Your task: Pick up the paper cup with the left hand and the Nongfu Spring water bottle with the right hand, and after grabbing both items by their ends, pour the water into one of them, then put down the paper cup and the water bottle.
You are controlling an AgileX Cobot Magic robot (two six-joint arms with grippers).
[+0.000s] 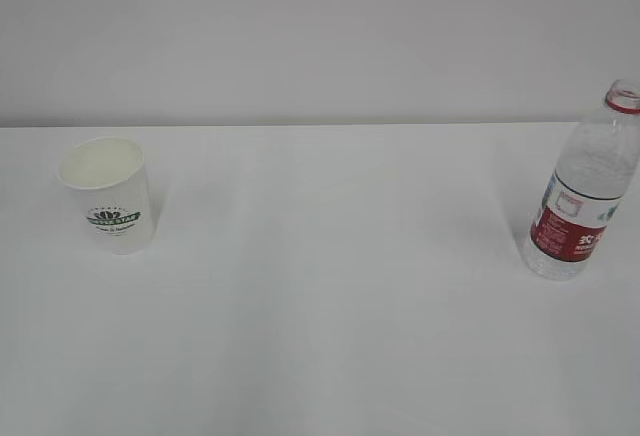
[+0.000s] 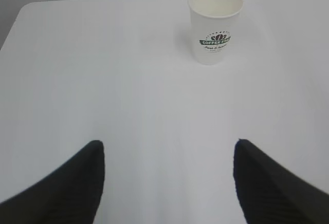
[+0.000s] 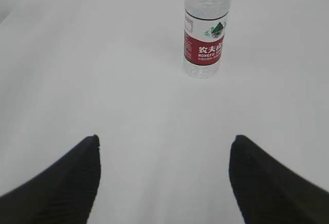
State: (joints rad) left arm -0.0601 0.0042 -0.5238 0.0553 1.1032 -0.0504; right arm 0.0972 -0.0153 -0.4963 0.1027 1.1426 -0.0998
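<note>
Exterior view shows the paper cup (image 1: 106, 194) standing left and the Nongfu Spring water bottle (image 1: 584, 193) right on the surface (image 1: 330, 296), untouched. Left hand (image 2: 169, 183) and right hand (image 3: 164, 180) gape wide, empty; reaching in comes next.

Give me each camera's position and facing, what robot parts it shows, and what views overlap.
Exterior: in front of the table, looking down at a slant toward the back wall; cup left, bottle right; no robot parts.
Left wrist: behind the open left hand, facing forward across the table at the cup; two black fingers show.
Right wrist: behind the open right hand, facing the bottle; two fingers show.
Shared: exterior shares the cup with left wrist, the bottle with right wrist.
</note>
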